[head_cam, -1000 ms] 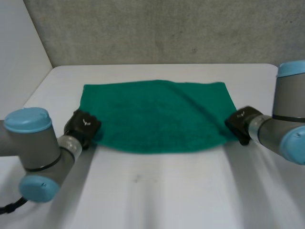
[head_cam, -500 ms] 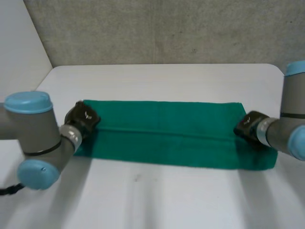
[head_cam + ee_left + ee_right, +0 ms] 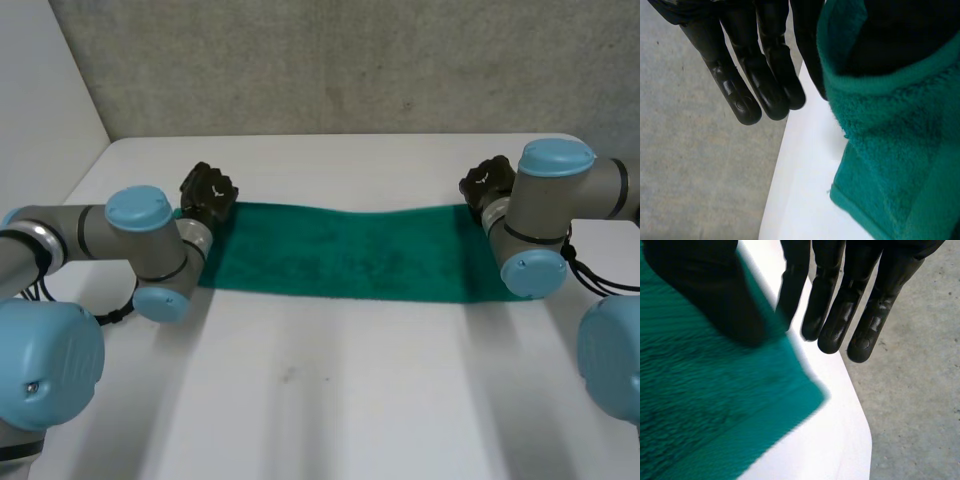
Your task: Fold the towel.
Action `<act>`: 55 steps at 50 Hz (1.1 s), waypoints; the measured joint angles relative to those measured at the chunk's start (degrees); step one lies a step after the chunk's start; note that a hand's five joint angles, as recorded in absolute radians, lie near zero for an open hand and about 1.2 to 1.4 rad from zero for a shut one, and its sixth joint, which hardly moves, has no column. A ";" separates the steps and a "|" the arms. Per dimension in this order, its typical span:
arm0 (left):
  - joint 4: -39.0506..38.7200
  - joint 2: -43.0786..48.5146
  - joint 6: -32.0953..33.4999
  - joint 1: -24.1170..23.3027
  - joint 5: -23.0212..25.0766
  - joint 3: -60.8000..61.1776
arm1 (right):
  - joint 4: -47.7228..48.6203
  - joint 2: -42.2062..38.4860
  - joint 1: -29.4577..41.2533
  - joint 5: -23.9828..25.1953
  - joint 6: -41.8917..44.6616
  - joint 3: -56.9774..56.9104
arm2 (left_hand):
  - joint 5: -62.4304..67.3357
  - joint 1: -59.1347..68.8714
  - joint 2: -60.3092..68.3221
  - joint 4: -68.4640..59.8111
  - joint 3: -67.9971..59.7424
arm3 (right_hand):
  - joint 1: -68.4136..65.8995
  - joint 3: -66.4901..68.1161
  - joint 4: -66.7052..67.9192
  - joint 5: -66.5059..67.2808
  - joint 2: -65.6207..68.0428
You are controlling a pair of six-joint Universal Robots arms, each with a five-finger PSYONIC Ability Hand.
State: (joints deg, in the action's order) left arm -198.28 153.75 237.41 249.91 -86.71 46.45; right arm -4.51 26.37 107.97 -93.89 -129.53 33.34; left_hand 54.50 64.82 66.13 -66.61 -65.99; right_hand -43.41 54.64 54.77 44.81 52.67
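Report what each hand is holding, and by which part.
Both hold the towel. The left hand pinches its far left corner against the thumb, and the right hand pinches its far right corner the same way.

A robotics lab: plain white table [image 3: 330,400] against a rough grey wall [image 3: 330,60]
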 measured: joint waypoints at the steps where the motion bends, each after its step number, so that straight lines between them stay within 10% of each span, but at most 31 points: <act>1: -0.63 0.03 -0.03 0.00 0.48 0.36 | 0.05 -0.51 0.11 -0.26 -0.04 -0.76 | 0.00 0.00 0.00 0.00 0.00 | 8.81 -9.04 -9.00 -8.73 -8.03; 5: -3.83 -1.81 -0.18 -0.01 2.35 4.57 | -0.09 -1.40 0.56 -1.39 -1.08 -2.38 | -35.12 -37.57 -36.74 37.11 36.02 | 31.04 -39.60 -39.53 -38.96 -37.71; 12: -7.98 -7.40 -0.63 -0.03 2.95 11.56 | -0.49 0.26 0.65 -2.07 -7.74 -1.15 | -45.61 -44.70 -46.72 47.49 46.43 | 32.32 -42.96 -41.95 -41.69 -40.37; 30: -9.51 -26.80 -10.52 0.30 2.32 29.80 | -2.97 26.78 -2.19 6.20 -20.00 30.05 | -49.08 -48.17 -50.01 50.53 49.90 | 32.33 -42.96 -41.95 -41.70 -40.37; 46: -5.78 -21.14 -15.71 4.41 3.16 26.46 | -4.07 30.32 -4.01 8.90 -19.85 39.92 | -47.26 -46.85 -48.67 49.17 48.57 | 32.33 -42.96 -41.95 -41.70 -40.37; 52: -3.92 -16.91 -15.42 6.42 3.23 22.49 | -3.48 30.03 -3.92 8.60 -19.90 40.23 | -38.84 -38.00 -40.51 40.98 40.46 | 32.33 -42.96 -41.95 -41.70 -40.37; 55: -4.45 -14.47 -15.19 7.31 3.21 19.70 | -3.10 29.92 -3.93 8.53 -19.98 40.33 | -13.41 -11.60 -14.47 14.86 14.46 | 32.33 -42.96 -41.95 -41.70 -40.37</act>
State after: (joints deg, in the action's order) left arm -202.73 139.28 222.22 257.22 -83.50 66.15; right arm -7.61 56.29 104.04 -85.35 -149.51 73.66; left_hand 41.09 53.22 51.66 -51.75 -51.54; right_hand -11.08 11.68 12.82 3.11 12.30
